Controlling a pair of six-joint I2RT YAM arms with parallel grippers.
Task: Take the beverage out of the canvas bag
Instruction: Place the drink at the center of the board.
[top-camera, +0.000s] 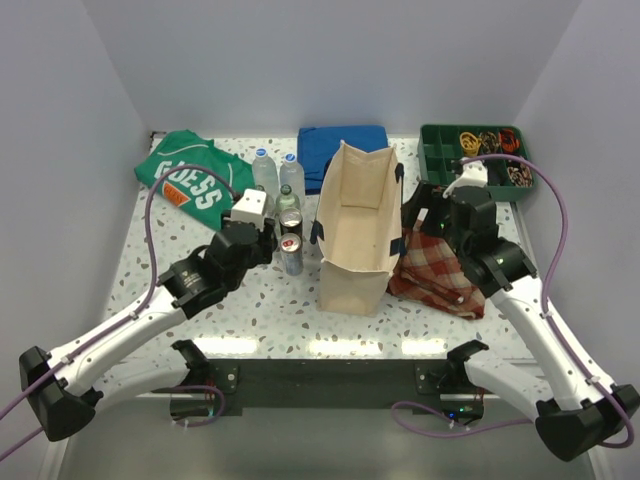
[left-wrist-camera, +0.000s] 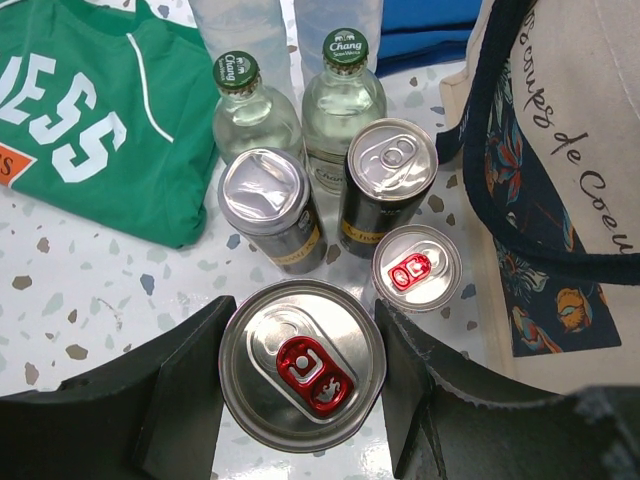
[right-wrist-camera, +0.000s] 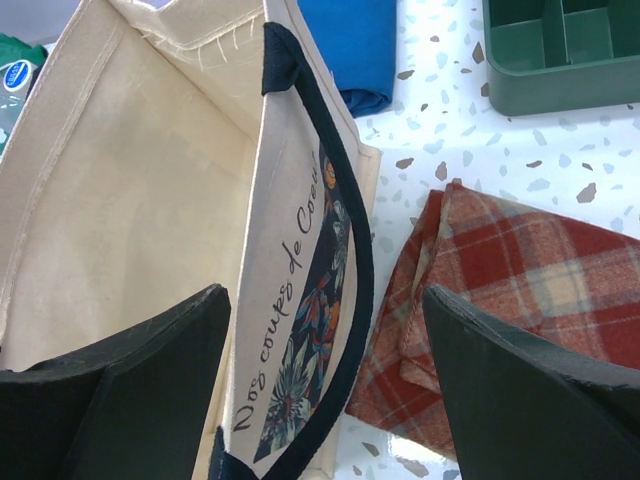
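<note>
Left gripper (top-camera: 257, 234) is holding a can (top-camera: 293, 265) in the air just left of the upright bag (top-camera: 357, 262); right gripper (top-camera: 411, 217) sits at the bag's right wall, above the plaid cloth (top-camera: 440, 275).

Lighting was bright, even and diffuse, from overhead. Shadows were soft and short. Pale glare streaks lay along the near edge of the surface (top-camera: 330, 346). The lid of the nearest can (left-wrist-camera: 302, 362) showed sheen. Wrist views were sharp mid-frame.

Cans (left-wrist-camera: 388, 185) stand left of the canvas bag (top-camera: 352, 288).
</note>
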